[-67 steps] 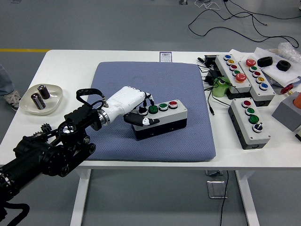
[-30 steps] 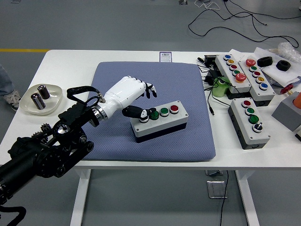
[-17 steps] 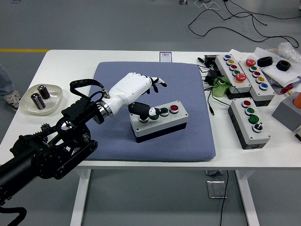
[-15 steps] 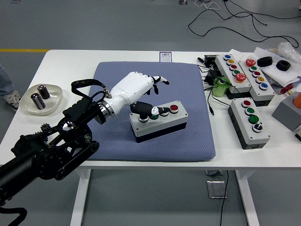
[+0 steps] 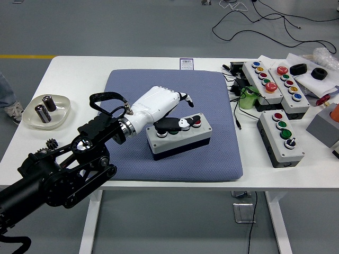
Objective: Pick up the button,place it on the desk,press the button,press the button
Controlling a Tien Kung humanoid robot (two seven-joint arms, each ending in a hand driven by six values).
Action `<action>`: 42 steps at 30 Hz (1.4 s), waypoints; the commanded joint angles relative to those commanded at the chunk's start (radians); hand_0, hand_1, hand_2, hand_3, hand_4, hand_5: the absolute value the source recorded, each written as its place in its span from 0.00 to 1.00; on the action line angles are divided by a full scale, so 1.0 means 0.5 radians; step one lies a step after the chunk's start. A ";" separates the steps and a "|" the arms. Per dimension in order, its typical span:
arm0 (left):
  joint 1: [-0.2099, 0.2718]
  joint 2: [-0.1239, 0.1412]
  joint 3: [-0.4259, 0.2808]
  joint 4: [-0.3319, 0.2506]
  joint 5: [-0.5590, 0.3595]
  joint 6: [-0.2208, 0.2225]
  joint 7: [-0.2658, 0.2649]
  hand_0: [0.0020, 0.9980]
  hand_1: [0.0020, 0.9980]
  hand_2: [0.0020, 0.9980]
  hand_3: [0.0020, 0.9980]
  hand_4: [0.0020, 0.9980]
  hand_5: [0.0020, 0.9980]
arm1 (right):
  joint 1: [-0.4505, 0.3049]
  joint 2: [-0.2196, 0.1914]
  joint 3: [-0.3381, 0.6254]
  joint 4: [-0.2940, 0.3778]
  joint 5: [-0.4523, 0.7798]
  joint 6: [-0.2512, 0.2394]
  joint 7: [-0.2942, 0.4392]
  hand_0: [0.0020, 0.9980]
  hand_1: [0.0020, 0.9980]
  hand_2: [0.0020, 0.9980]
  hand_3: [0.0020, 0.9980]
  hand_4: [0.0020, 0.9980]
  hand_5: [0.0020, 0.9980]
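The button box (image 5: 179, 136) sits flat on the blue pad (image 5: 212, 100) that covers the middle of the white worktop (image 5: 79, 79), its face up and its row of buttons showing. The pick-up and set-down steps therefore appear complete, though the box rests on the pad, not on bare worktop.

The left robot hand (image 5: 168, 108) is over the box from the left. It grasps nothing: the white fingers (image 5: 183, 98) are curled in, with only one bent finger showing beyond the hand, while the dark thumb lies along the button row with its tip at or just beside the red button (image 5: 197, 122) at the right end. Whether the thumb is actually depressing a button cannot be told from this view; the green buttons are mostly hidden under it. In my judgement the work is in the pressing stage, with at least one press in hand or pending, and no visible sign confirms how many presses are done.

The right robot hand is not in view.

Other items stand clear of the work: further control boxes (image 5: 280, 136) at the right of the worktop, and a shallow dish (image 5: 47, 111) holding two small cylinders at the left. Neither interferes with the box.
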 joint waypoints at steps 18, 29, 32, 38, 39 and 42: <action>0.009 -0.060 0.073 0.088 0.023 -0.048 0.097 0.00 0.00 0.00 0.57 0.59 0.89 | -0.001 0.001 -0.006 0.000 0.011 -0.001 -0.004 0.67 0.65 0.68 0.63 0.31 0.17; 0.025 -0.058 0.077 0.144 0.011 -0.119 0.125 0.00 0.00 0.00 0.57 0.59 0.89 | -0.007 -0.001 0.004 0.000 0.001 -0.001 -0.003 0.67 0.65 0.68 0.63 0.31 0.17; 0.028 -0.058 0.083 0.152 0.008 -0.169 0.133 0.00 0.00 0.00 0.57 0.59 0.89 | -0.007 0.000 0.005 0.000 0.000 -0.001 -0.003 0.67 0.65 0.68 0.63 0.31 0.17; 0.030 -0.058 0.081 0.145 -0.012 -0.120 0.130 0.00 0.00 0.00 0.57 0.59 0.89 | -0.005 0.001 -0.003 0.000 0.010 -0.002 -0.003 0.67 0.65 0.68 0.63 0.31 0.17; 0.028 -0.059 0.075 0.139 -0.023 -0.075 0.126 0.00 0.00 0.00 0.57 0.59 0.89 | -0.004 0.001 -0.004 0.000 0.013 -0.002 -0.003 0.67 0.65 0.68 0.63 0.31 0.17; 0.021 -0.066 0.059 0.127 -0.057 0.034 0.122 0.00 0.00 0.00 0.57 0.59 0.89 | -0.004 0.001 -0.008 0.000 0.018 -0.001 -0.002 0.67 0.65 0.68 0.63 0.31 0.17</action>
